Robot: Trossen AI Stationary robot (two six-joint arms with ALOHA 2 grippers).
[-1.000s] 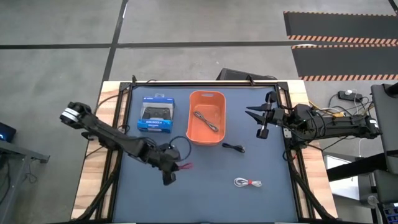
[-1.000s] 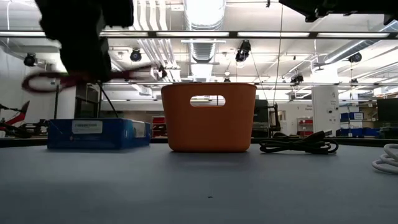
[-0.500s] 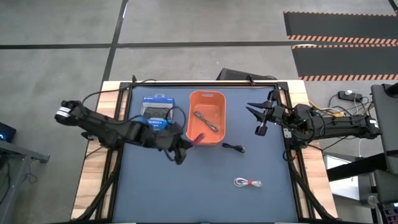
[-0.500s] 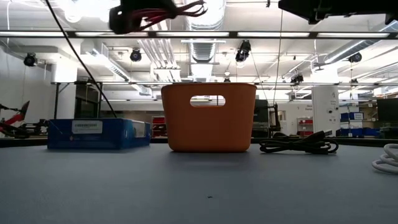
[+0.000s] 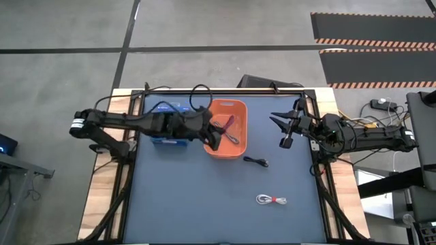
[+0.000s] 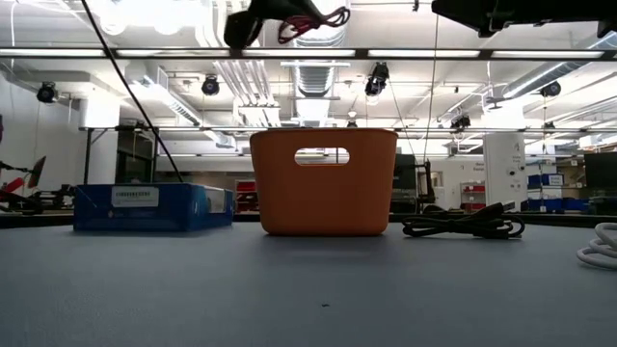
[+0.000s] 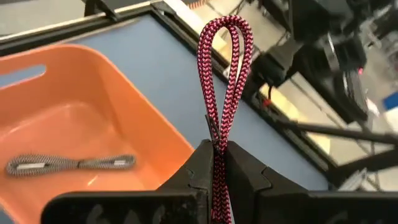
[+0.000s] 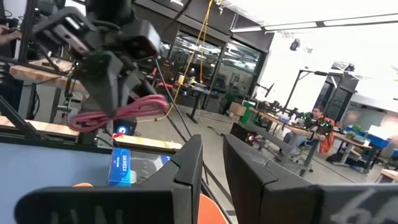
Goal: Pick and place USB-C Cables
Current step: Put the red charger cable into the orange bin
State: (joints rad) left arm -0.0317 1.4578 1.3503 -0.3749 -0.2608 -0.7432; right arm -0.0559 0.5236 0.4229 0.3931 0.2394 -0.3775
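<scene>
over the dark desk (image 5: pixel 225 197), the left pincer (image 5: pixel 216 139) reaches level above the orange bin (image 5: pixel 238 151), clamped on the red usb-c cable (image 7: pixel 222 74); right pincer (image 5: pixel 283 131) waits nearby, slightly apart.

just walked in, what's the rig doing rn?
Sorting cables into the orange bin. The left gripper is shut on the red cable and holds it above the bin, not yet released. The grey cable already lies inside. The black cable and white cable lie on the mat. The right gripper waits raised near the table's right edge.
</scene>
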